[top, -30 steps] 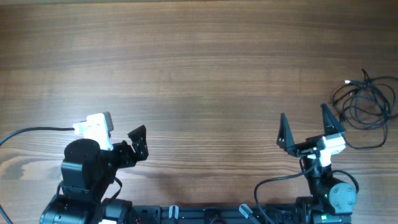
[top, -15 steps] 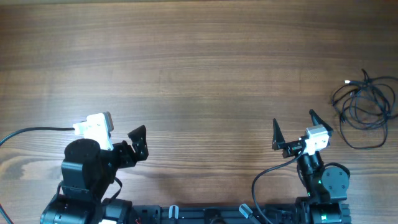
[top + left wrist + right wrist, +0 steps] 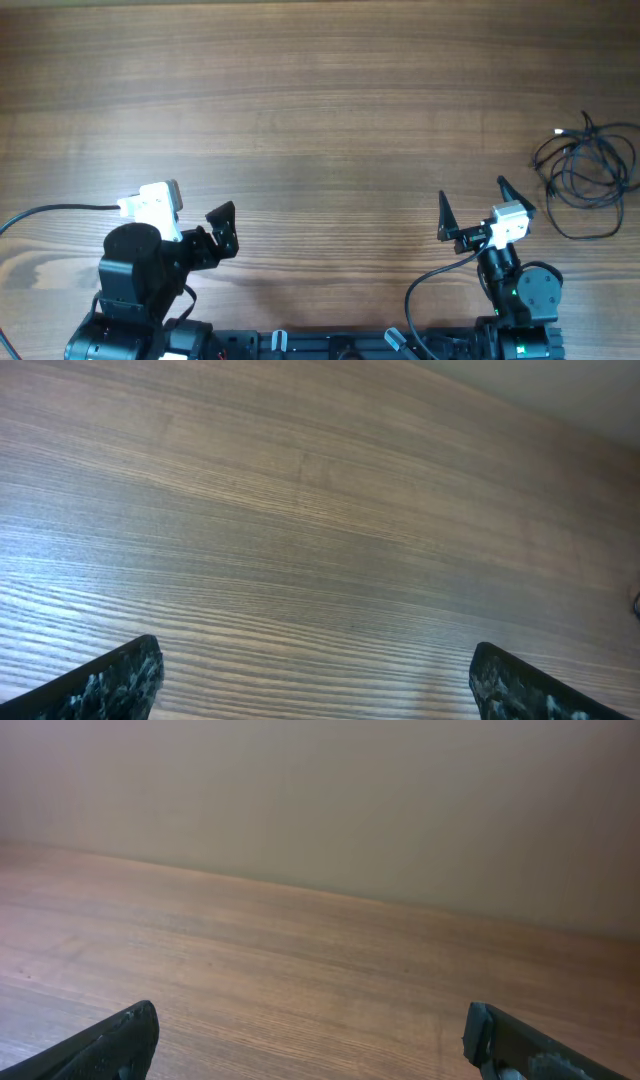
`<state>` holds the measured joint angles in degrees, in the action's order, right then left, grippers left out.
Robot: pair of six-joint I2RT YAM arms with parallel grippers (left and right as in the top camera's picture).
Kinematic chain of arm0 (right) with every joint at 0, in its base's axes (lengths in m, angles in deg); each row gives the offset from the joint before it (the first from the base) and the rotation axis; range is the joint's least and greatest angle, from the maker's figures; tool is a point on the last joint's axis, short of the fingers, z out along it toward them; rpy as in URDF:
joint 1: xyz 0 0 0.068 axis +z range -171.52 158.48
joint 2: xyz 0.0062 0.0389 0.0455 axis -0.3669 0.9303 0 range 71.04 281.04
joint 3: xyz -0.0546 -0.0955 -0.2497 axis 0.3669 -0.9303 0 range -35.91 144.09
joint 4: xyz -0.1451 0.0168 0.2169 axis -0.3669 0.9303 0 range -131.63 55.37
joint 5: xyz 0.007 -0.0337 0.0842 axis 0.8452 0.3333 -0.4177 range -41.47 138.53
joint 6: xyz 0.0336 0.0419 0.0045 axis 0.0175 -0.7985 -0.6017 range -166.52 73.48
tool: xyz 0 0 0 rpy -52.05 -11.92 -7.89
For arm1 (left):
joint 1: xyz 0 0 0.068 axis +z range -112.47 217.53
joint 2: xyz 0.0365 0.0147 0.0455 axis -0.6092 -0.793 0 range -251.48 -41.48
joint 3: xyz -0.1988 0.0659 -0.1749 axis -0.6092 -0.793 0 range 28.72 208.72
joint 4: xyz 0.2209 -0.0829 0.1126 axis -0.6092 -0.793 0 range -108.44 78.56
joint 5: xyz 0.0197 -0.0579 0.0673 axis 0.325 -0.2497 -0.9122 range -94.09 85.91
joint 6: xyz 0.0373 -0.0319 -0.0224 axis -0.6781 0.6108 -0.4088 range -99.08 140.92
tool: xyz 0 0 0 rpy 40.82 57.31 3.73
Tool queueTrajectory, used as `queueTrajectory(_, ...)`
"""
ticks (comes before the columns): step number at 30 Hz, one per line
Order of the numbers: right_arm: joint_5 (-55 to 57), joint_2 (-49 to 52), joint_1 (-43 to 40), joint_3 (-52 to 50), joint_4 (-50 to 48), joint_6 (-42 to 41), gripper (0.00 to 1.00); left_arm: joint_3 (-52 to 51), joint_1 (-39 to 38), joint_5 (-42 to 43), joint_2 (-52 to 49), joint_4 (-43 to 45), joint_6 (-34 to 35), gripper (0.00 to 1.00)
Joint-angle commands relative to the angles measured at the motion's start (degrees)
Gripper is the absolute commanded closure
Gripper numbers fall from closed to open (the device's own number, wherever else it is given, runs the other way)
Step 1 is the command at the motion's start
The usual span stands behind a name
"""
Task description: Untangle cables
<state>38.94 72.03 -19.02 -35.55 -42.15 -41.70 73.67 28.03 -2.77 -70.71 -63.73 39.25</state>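
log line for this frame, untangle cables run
stage: not started | cables: tangled heap at right edge of table, untouched | left gripper: open, empty | right gripper: open, empty, apart from cables

Two robot arms stand here, left arm [image 3: 130, 265] and right arm [image 3: 525, 290]; two grippers, left gripper [image 3: 222, 225] and right gripper [image 3: 471, 192]; one table [image 3: 320, 100]; one tangle of cables [image 3: 585, 175].

Nothing here can be read: no lettering, labels, brand marks or numbers show on anything in any view.
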Motion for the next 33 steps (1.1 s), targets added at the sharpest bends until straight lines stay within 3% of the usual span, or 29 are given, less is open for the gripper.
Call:
queueTrajectory(1, 0.63, -0.85, -0.22, -0.07, -1.46, -0.31, 0.0, -0.39, -0.26, -0.79, 0.31, 0.13, 0.52, 0.0)
queueTrajectory(33, 0.74, -0.79, -0.22, -0.07, -0.07, -2.14, 0.0, -0.39, -0.26, -0.79, 0.31, 0.13, 0.52, 0.0)
